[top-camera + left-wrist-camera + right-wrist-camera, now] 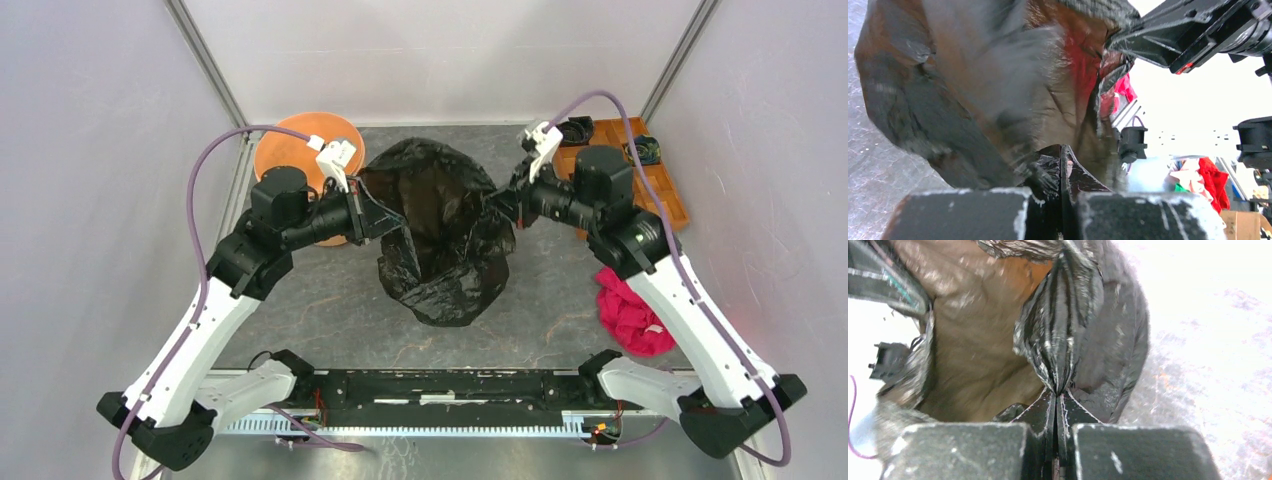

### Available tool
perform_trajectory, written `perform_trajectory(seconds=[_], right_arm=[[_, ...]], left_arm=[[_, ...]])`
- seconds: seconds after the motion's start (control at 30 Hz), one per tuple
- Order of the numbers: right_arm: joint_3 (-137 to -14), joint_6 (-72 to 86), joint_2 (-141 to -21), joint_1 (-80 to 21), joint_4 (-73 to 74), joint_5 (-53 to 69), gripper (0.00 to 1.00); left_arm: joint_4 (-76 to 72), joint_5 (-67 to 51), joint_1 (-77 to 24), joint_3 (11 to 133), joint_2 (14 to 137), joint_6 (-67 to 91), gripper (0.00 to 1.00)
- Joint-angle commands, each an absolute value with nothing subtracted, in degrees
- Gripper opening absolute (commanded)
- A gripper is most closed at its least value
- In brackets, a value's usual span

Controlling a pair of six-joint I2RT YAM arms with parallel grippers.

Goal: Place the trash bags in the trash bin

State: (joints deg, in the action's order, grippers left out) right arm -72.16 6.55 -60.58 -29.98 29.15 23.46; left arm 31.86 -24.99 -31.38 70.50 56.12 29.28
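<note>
The trash bag [440, 250] sat centrally, its long axis running 6 to 12 o'clock, closed end nearest. The left gripper [393, 222] pinched its rim at 9 o'clock and the right gripper [502, 205] at 3. The trash bin [290, 150] stood beyond, at 10.

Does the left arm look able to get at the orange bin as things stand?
Probably yes: the trash bin sits close beside the left pincer, nothing between. But that pincer is shut on the trash bag, which the right pincer also grips, so the bag would come along.
</note>
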Motion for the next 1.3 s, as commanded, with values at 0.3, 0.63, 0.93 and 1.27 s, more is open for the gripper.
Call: perform_trajectory(seconds=[0.3,0.63,0.93,1.27], right_arm=[[-66.98,14.12,-61.16,-30.68,12.05,32.40,0.04],[-67.98,26.11,-64.16,-32.85,3.44,34.54,0.21],[-67.24,29.74,-63.99,-36.50,3.34,29.20,0.56],[-69.63,25.82,-66.38,-47.19,8.41,9.39,0.86]], left_arm=[[14.28,-32.06,-31.52,70.67,61.30,41.37,0.02],[10.55,-30.77,-31.47,73.17,65.19,46.78,0.02],[10.21,-30.04,-31.46,72.80,65.88,48.37,0.02],[8.97,-30.69,-31.57,72.71,65.61,50.44,0.02]])
